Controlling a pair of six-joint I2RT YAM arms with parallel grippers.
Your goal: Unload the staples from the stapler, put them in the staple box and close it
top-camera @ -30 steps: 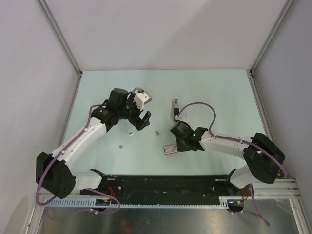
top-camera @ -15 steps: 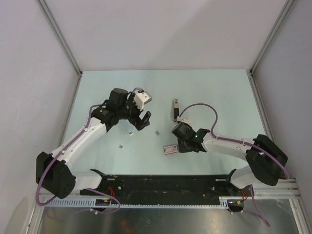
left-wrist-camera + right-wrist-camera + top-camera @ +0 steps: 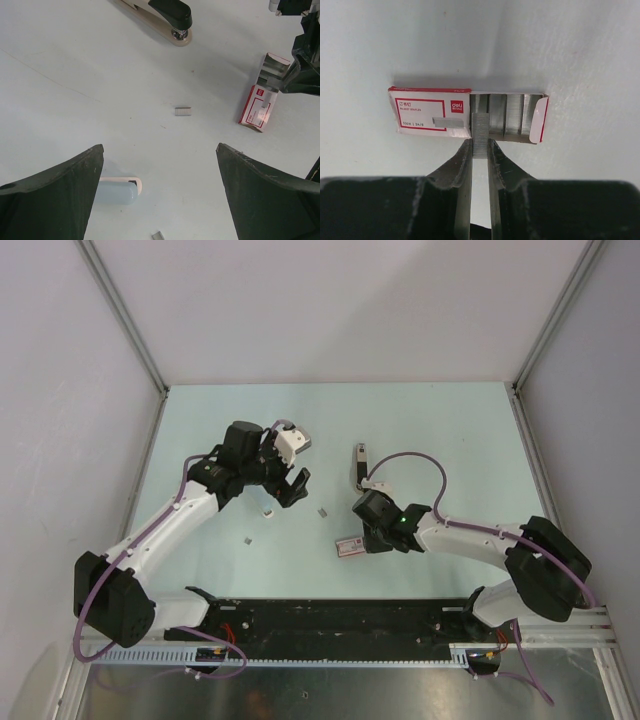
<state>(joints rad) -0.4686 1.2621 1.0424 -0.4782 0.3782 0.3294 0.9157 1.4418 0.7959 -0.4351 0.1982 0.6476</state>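
Stapler lay on the tabletop, at about 12 o'clock from the staple box. Loose staples lay about, so some looked unloaded. Was the stapler empty? I could not tell. Right pincer was nearly shut, pinching a staple strip at the box's open end. Left pincer gaped wide and held nothing. The red label read "deli" and "24/6".
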